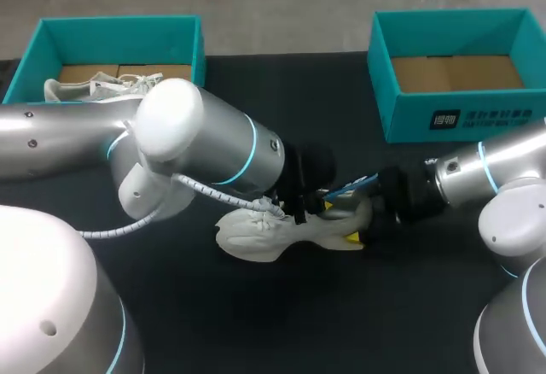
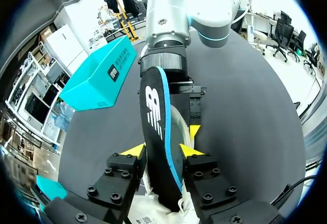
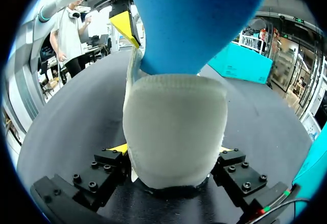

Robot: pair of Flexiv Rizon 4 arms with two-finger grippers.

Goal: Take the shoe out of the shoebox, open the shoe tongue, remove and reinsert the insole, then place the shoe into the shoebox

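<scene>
Head view: white shoe [image 1: 253, 234] stands upright mid-table [image 1: 384, 306], between both arms. Left end effector [image 2: 162, 150] is clamped on the insole [image 2: 153, 121] — black top, blue edge — rising from the shoe. Right end effector [image 3: 173, 150] grips the shoe's pale heel.

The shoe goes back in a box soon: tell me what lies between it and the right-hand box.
Nothing loose lies between the shoe and that box. Only the right gripper, shut on the heel, is on that side. The left gripper holds the insole, sticking out of the shoe.
</scene>
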